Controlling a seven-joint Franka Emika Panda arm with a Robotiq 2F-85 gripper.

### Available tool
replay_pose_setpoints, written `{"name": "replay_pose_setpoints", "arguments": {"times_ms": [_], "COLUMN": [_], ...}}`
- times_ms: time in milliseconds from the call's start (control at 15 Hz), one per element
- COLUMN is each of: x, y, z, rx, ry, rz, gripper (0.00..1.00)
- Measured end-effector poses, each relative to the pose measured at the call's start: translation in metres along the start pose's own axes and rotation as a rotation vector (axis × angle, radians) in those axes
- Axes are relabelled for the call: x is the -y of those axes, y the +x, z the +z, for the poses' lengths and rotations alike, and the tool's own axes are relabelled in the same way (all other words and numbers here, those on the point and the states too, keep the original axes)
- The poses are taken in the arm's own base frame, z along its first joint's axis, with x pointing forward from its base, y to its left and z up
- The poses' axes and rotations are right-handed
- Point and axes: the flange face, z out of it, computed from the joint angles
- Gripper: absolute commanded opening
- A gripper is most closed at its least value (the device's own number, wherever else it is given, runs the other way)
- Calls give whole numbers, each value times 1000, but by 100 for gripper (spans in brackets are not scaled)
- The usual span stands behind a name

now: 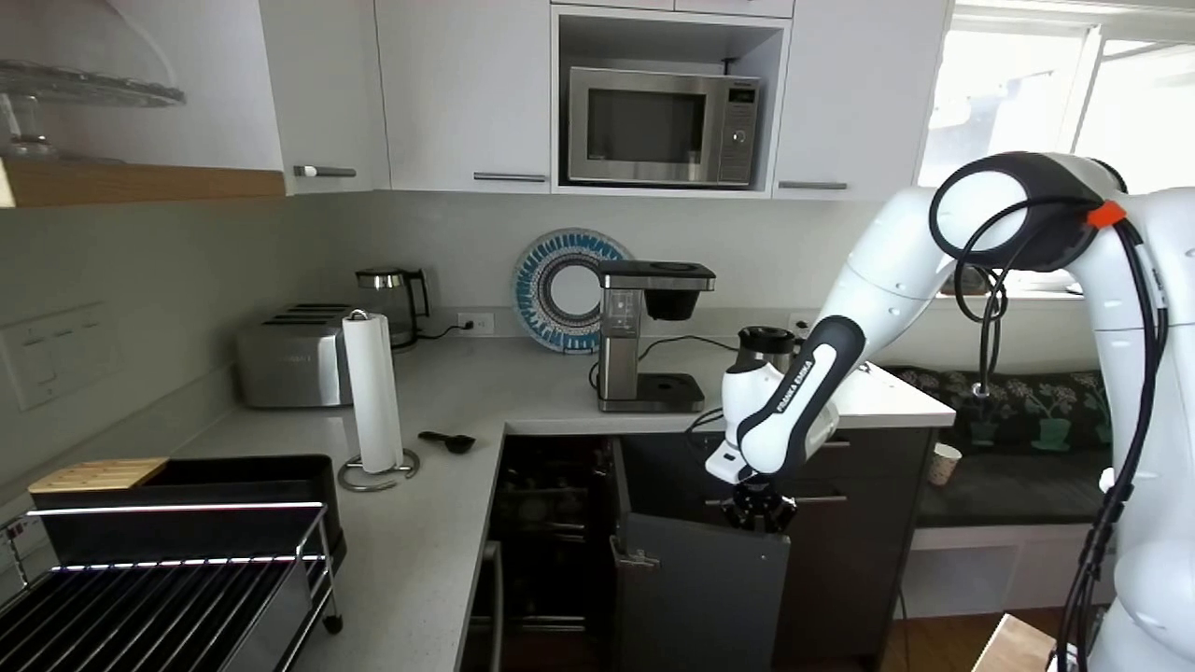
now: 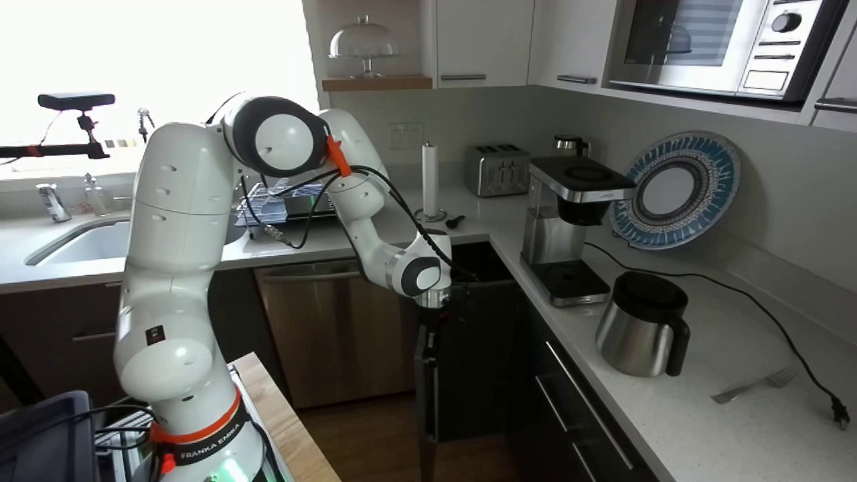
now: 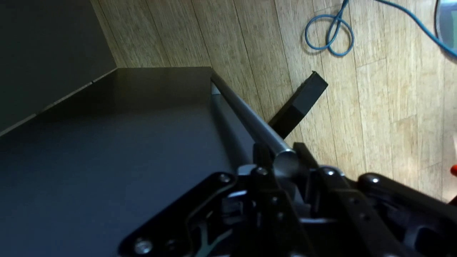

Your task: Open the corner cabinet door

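The corner cabinet door is a dark flat panel standing swung out from the cabinet opening, with metal hinge hardware on its near face. It is seen nearly edge-on in an exterior view. In the wrist view the door face fills the left side, with a round metal bar handle along its edge. My gripper has one finger on each side of the handle's end, closed around it. The gripper is at the door's top edge; it also shows in an exterior view, where its fingers are dark.
A counter runs above the opening. A coffee maker and a carafe stand on it. Drawer handles stick out beside the door. A dishwasher is nearby. A dark block and blue cable are low down.
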Motion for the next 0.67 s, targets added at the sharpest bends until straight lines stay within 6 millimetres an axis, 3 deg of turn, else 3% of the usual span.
{"name": "replay_pose_setpoints", "arguments": {"times_ms": [667], "x": [57], "y": [-50], "z": [12], "rx": [114], "ry": [-27], "rz": [-175], "gripper": [5]}}
